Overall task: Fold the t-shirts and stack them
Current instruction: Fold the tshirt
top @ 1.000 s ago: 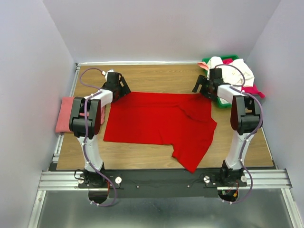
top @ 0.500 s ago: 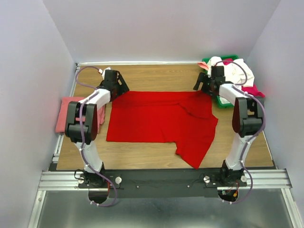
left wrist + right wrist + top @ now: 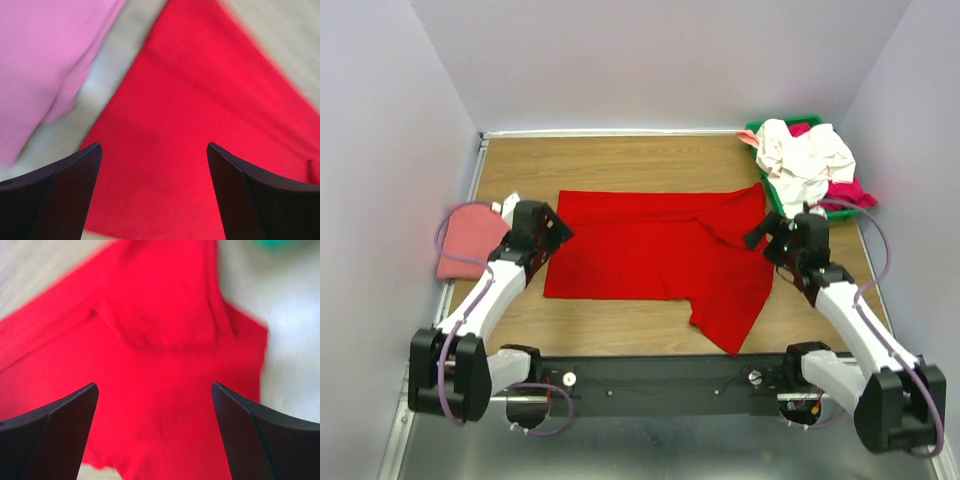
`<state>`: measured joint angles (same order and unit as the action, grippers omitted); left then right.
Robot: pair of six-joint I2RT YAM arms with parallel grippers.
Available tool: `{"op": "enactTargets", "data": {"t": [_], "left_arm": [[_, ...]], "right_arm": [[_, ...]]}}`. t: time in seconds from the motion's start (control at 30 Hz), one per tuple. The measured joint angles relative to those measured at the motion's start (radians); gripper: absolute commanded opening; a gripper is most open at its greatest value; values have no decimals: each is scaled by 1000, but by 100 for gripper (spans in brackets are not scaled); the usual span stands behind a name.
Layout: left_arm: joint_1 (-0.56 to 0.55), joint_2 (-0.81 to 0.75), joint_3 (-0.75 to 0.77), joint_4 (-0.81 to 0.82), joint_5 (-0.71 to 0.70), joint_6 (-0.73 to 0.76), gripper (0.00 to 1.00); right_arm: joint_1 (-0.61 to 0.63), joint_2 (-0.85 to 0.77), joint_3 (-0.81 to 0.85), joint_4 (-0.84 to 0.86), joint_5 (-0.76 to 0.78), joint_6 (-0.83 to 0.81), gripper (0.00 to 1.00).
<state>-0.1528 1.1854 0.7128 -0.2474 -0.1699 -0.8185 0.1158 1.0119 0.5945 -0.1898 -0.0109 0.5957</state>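
Note:
A bright red t-shirt lies spread flat mid-table, with one sleeve hanging toward the near edge. My left gripper hovers open over its left edge and holds nothing. In the left wrist view the red cloth fills the gap between the fingers, and the salmon-pink shirt is at the left. My right gripper hovers open over the right edge of the red shirt, also holding nothing. The folded salmon-pink shirt rests at the table's left edge. White and magenta shirts are piled at the back right.
A green tray under the pile of shirts stands in the back right corner. Grey walls close in the table on three sides. Bare wood shows behind the red shirt and along the near edge.
Both arms have drawn back from the red shirt's far corners toward the near side and now sit higher over its left and right edges. The shirt lies flat, let go.

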Motion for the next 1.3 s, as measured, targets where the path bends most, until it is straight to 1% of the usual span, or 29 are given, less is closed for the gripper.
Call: {"op": "enactTargets", "data": {"t": [0.1, 0.23, 0.37, 0.47, 0.53, 0.6, 0.7, 0.9, 0.97, 1.07, 1.17, 1.3], "left_arm": [[0, -101, -119, -52, -19, -81, 99], [0, -180, -194, -117, -36, -154, 99], [0, -168, -200, -159, -39, -175, 99], [-17, -109, -199, -175, -27, -177, 99], [-60, -86, -199, -188, -25, -186, 99], [-159, -79, -184, -229, -29, -219, 98], [-263, -83, -136, -259, -31, -256, 99], [-408, -103, -113, -256, -34, -343, 99], [-440, -81, -114, -256, -33, -363, 98], [-478, -9, -115, -259, -35, -391, 99], [-489, 44, -111, -275, -47, -427, 98], [-489, 60, -101, -286, -76, -484, 99]], "right_arm": [[0, -135, -119, -29, 3, 72, 100], [0, -225, -159, -35, 2, 111, 100], [0, -247, -172, -29, -12, 124, 100], [0, -244, -188, -29, -23, 133, 100], [0, -237, -195, -29, -26, 135, 100], [0, -224, -196, -29, -28, 135, 100], [0, -213, -200, -29, -33, 131, 100], [0, -210, -219, -29, -33, 111, 100], [0, -211, -226, -29, -32, 107, 100], [0, -211, -234, -30, -32, 94, 100], [0, -209, -237, -29, -32, 83, 100], [0, -203, -237, -29, -32, 75, 100]]}}
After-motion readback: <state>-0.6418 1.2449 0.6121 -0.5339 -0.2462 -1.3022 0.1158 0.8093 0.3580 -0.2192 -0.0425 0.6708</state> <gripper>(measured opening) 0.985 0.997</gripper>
